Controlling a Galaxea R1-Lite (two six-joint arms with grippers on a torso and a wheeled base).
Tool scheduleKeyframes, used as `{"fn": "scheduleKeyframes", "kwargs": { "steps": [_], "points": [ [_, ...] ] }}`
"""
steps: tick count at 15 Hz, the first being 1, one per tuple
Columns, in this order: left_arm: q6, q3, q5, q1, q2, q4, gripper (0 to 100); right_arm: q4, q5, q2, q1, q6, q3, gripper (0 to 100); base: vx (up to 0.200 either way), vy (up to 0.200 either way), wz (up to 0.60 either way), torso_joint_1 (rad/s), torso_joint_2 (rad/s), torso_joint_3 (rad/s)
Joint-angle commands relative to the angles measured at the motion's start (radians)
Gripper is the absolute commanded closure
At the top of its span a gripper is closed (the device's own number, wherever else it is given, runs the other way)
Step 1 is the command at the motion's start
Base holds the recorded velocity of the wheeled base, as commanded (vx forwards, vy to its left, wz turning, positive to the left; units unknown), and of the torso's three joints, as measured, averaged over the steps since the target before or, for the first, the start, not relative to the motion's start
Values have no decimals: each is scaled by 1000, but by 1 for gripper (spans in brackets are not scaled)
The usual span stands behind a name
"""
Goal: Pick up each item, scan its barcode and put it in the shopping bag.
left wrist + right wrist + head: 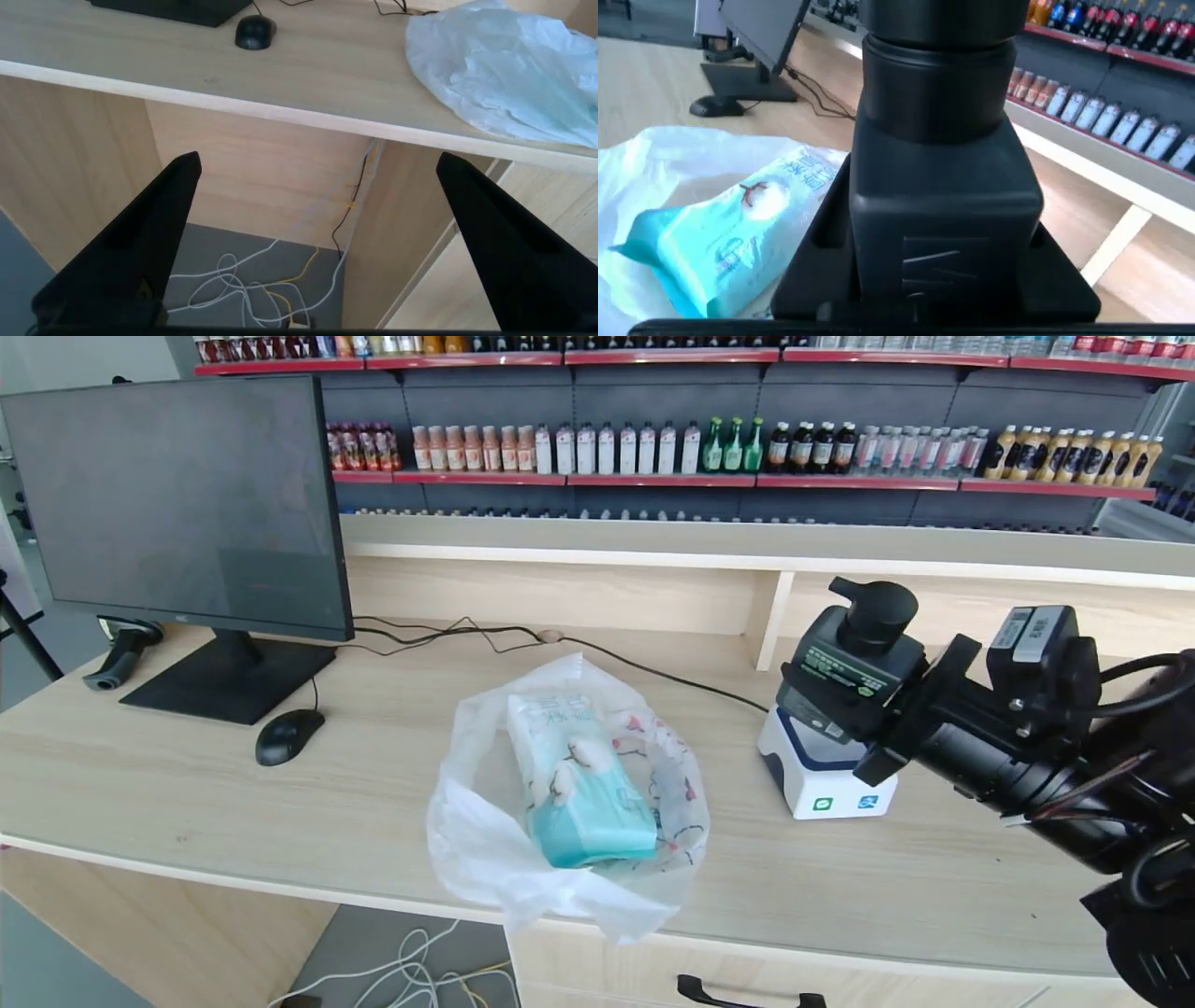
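Observation:
A black square bottle (854, 663) with a round cap is held upright in my right gripper (910, 714), just above the white and blue barcode scanner (826, 779) on the counter. In the right wrist view the black bottle (938, 187) sits between the fingers of the right gripper (938, 271), which is shut on it. A clear plastic shopping bag (485, 821) lies mid-counter with a teal tissue pack (583, 775) inside. My left gripper (318, 163) stands open below the counter's front edge, with nothing between its fingers.
A monitor (177, 504), a black mouse (288, 735) and a handheld scanner (117, 658) occupy the counter's left. A cable (653, 672) runs behind the bag. Shelves of bottles (738, 448) line the back wall. Loose wires (252, 289) lie on the floor under the counter.

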Motion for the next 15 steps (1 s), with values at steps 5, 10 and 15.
{"fn": "scheduleKeyframes", "kwargs": {
  "steps": [5,10,15],
  "points": [
    [-1,0,0,0,0,-1,0,-1,23,96,-50,-152,31,100,0,0,0,0,0,0],
    [-3,0,0,0,0,-1,0,-1,170,142,-185,-367,10,100,0,0,0,0,0,0],
    [-3,0,0,0,0,-1,0,-1,270,195,-176,-442,-41,100,0,0,0,0,0,0]
  ]
}}
